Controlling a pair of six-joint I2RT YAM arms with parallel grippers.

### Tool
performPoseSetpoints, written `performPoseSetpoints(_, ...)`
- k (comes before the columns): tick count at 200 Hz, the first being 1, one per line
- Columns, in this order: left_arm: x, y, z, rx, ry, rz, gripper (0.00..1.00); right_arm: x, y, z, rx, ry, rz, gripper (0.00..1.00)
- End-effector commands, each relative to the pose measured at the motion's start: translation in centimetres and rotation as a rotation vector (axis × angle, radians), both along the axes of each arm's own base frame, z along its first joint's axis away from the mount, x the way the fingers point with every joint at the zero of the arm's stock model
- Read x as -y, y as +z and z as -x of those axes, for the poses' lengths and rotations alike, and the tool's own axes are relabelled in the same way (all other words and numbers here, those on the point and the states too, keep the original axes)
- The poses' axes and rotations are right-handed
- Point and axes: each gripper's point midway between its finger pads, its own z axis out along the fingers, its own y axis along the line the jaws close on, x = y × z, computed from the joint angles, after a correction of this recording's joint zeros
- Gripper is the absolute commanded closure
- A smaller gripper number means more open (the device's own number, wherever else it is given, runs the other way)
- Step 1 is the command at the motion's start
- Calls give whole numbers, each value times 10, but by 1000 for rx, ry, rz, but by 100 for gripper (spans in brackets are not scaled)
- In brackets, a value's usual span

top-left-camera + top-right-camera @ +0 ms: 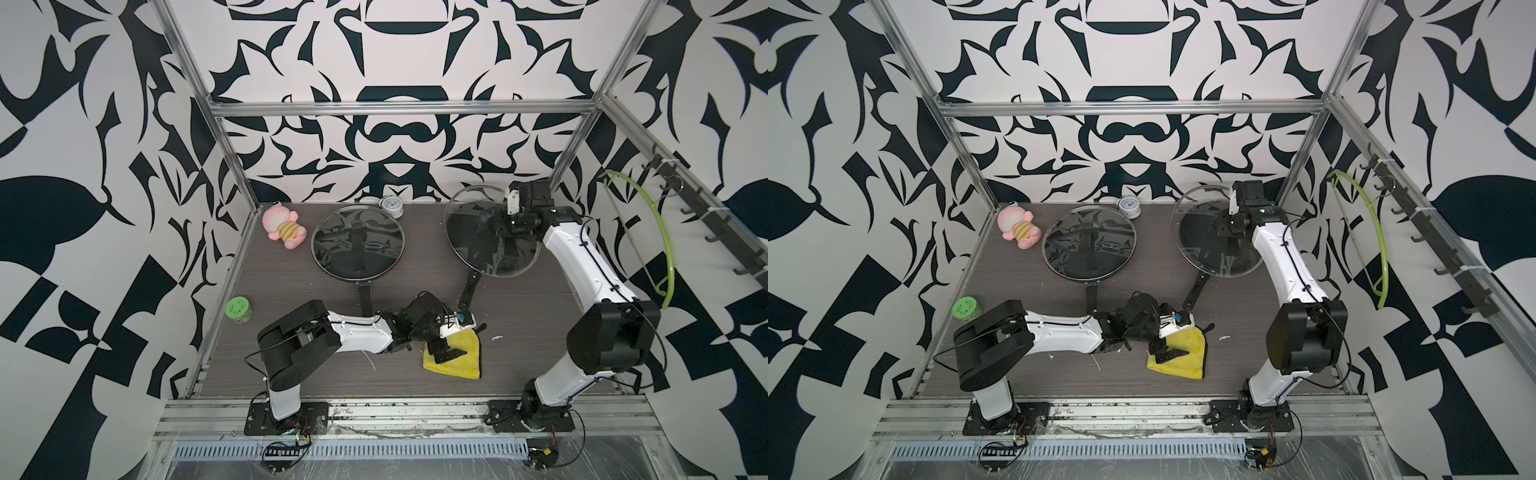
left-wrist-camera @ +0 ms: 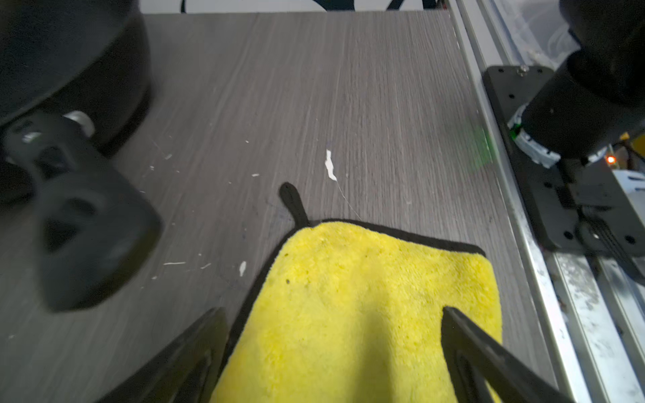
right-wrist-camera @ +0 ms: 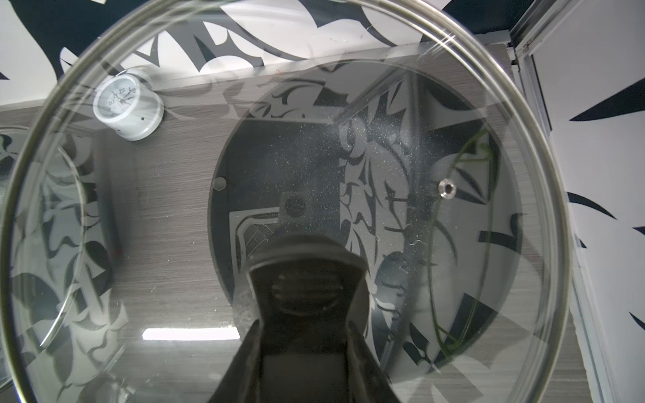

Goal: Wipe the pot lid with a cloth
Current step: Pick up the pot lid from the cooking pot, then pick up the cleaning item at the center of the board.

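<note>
Right end effector (image 1: pixel 503 224) has the lid (image 1: pixel 473 253) clamped, tilted, upper right. Left end effector (image 1: pixel 446 355) is wide open over the cloth (image 1: pixel 461 368) on the table (image 1: pixel 270 299), lower middle.

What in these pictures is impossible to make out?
Bright yellow fluffy cloth: one end cut off by the left wrist view's edge; open left end effector covers part in both top views.
Small white round clock: hands too small in both top views, hazy through the raised glass pot lid, right wrist view.
Right end effector: fingertips merge with the lid's black handle there.
</note>
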Motion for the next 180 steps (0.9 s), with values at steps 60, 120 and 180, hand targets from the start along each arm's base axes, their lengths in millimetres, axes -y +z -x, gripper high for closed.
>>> performPoseSetpoints(60, -29, -59, 16, -40, -126, -352, 1, -4, 84, -16, 299, 9, -24, 100)
performPoseSetpoints(120, -43, -87, 4, -7, -94, -496, 1, -4, 85, -11, 303, 11, -26, 100)
performPoseSetpoints(180, -55, -102, 1, -4, -81, -574, 32, -3, 88, -7, 310, 10, -21, 100)
